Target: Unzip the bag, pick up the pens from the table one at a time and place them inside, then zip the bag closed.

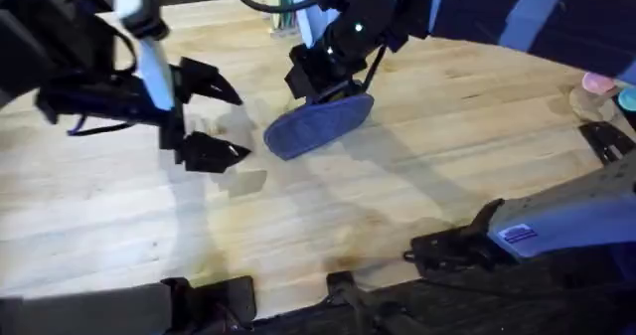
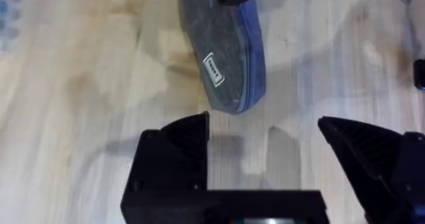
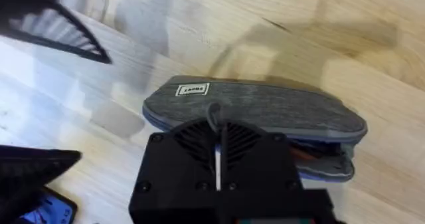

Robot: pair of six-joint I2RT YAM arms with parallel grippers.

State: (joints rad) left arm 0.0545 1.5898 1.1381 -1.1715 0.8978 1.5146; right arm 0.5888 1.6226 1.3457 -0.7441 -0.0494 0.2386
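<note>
Seemingly the work is near its end, though that is a judgement from how things lie. The bag (image 1: 318,124) hangs above the wooden surface (image 1: 417,186) toward the far middle, its long axis slanting, one end pointing toward the left gripper (image 1: 219,116) and the other tucked under the right gripper (image 1: 316,88). In the right wrist view the right arm's black fingers (image 3: 219,154) sit pressed together at the bag's zipper edge, with what looks like the thin pull tab caught between them, so they read as closed on the zipper pull. Just beside them the seam toward one end gapes a little, and something dark with a touch of red shows inside, perhaps a pen, though it is too small to be sure. No loose pen lies on the bare wood around the bag, which suggests the loading is finished and the closing is under way or partly left to do. The left gripper hovers near the bag's free end with its fingers (image 2: 176,151) spread wide and nothing between them. It could brace that end while the zipper is drawn the rest of the way; the last gap by the right gripper is what appears to remain.
</note>
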